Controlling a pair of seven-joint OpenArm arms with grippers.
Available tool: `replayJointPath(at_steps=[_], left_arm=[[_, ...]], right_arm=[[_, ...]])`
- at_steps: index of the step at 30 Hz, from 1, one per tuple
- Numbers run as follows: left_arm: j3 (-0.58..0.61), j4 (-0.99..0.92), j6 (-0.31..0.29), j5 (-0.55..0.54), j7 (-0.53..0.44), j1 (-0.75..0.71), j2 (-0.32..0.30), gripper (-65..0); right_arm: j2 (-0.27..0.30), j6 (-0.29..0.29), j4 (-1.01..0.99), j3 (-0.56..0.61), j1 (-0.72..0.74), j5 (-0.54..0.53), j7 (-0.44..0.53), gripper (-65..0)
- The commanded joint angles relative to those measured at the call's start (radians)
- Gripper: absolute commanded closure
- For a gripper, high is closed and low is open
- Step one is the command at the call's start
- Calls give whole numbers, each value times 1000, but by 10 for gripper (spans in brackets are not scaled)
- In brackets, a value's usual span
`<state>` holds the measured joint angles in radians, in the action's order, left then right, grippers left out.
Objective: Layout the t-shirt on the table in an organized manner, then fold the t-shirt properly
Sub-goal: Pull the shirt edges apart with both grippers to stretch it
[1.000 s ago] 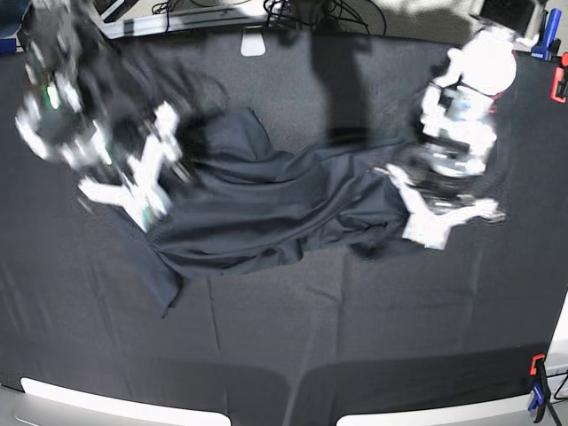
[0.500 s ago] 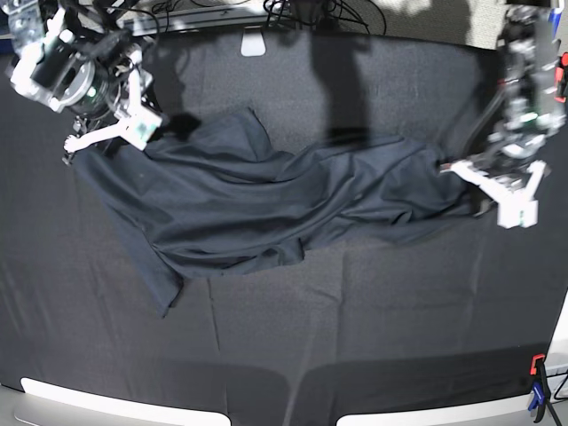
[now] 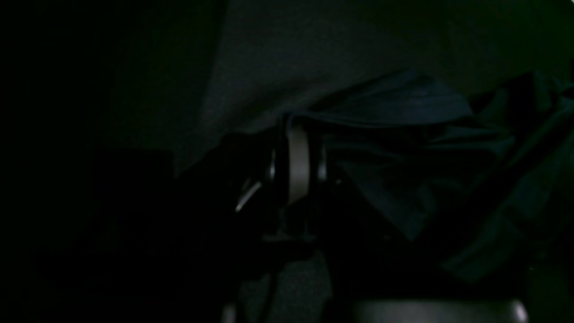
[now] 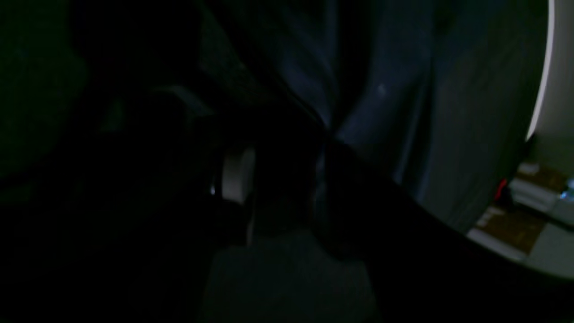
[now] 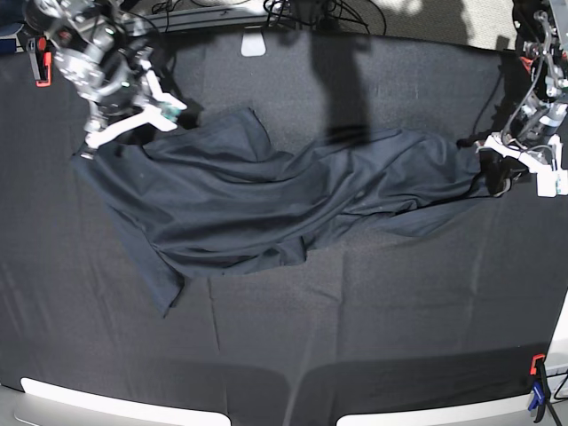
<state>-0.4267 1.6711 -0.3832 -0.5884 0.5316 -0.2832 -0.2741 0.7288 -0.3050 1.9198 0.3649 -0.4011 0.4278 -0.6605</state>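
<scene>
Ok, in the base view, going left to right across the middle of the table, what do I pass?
Red clamp → right end effector → t-shirt → left end effector, at the shirt's right end → table edge.

The t-shirt [image 5: 266,200] is plain dark navy (slightly bluish sheen); the table [image 5: 355,311] is matte black with a pale edge; the clamps [image 5: 536,390] are red and blue.
</scene>
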Motion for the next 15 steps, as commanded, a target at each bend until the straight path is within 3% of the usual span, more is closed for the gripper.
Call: replayJointPath(at_steps=[1, 5, 15], left_arm=[[-8, 19, -7, -15, -23, 3, -11, 0], [-8, 19, -7, -16, -24, 3, -11, 0], [-8, 19, -7, -15, -24, 3, -11, 0]], right_arm=[[16, 46, -4, 16, 24, 33, 11, -240], [16, 126, -48, 100, 88, 83, 10, -240], [16, 125, -59, 256, 173, 83, 27, -239]])
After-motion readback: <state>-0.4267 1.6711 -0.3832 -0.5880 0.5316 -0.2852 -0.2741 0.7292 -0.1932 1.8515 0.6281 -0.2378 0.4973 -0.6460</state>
